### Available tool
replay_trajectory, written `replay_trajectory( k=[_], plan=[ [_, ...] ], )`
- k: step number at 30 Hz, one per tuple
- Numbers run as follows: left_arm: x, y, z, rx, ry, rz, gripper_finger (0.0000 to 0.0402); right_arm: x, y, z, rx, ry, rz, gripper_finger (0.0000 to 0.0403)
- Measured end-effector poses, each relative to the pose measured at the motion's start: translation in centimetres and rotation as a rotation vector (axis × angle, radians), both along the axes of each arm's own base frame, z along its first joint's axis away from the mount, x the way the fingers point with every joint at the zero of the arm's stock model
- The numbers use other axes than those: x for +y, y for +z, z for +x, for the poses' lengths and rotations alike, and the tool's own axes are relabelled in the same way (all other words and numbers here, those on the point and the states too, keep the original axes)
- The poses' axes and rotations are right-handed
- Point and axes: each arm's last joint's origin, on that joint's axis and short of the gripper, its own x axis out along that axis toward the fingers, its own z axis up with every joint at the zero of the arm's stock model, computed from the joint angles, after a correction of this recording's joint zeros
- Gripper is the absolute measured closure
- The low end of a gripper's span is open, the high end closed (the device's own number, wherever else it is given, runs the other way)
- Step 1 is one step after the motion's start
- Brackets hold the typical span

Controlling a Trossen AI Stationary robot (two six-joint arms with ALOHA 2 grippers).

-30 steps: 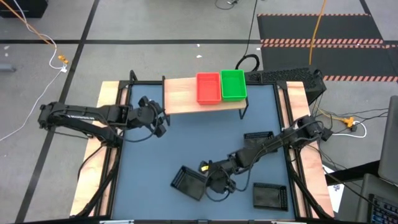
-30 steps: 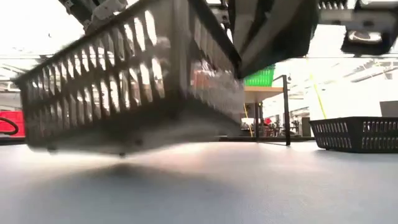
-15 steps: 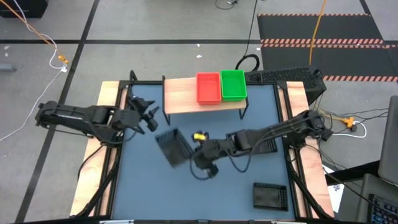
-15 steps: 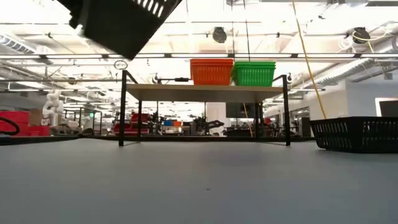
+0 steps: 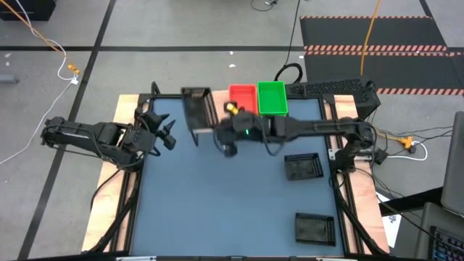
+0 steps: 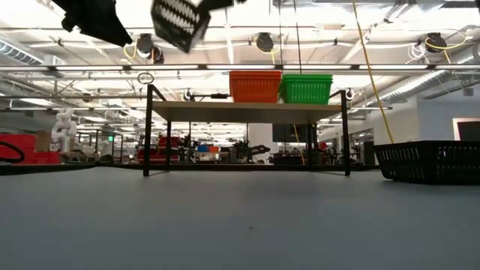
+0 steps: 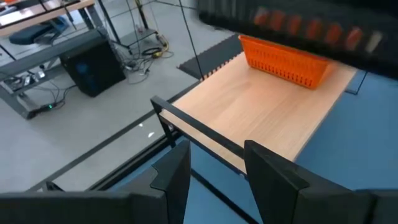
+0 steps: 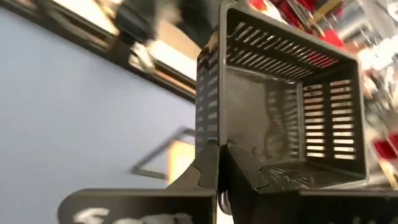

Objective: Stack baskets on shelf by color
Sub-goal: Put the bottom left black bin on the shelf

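A black mesh-sided basket hangs tilted in my right gripper above the left end of the wooden shelf; the low view shows this basket high above the plank. Red baskets and green baskets rest side by side on the shelf's right part. Two more black baskets lie on the table. My left gripper is open near the shelf's left end, touching nothing; its wrist view shows the gripper facing the plank. My right gripper is shut on the black basket's side wall, near its rim, one finger inside and one outside. It comes level from the table's right. The basket is lifted clear and tipped, its opening facing the wrist camera.
The shelf stands at the table's far edge on thin black legs. Its left third is bare wood. Black frame rails and wooden side strips border the blue-grey tabletop. The right arm stretches across the table's far half.
My right gripper has carried the black basket from just above the table's near middle up and toward the far edge, to above the shelf's left end, and the basket has tipped more on the way. My left gripper has drawn back toward the table's left edge.
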Motion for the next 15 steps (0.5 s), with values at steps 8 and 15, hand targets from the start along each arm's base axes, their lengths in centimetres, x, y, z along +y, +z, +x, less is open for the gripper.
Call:
replay_trajectory(
  k=[8,15],
  plan=[
    [0.1,0.1,0.0,0.006,0.007,0.018,0.0250,-4.6,-2.1,1.2,0.001,-0.143,0.065,0.0401],
    [0.2,0.1,0.0,0.011,0.016,0.023,0.0250,-4.0,-4.1,1.9,0.093,-0.124,0.070,0.0401]
  ],
)
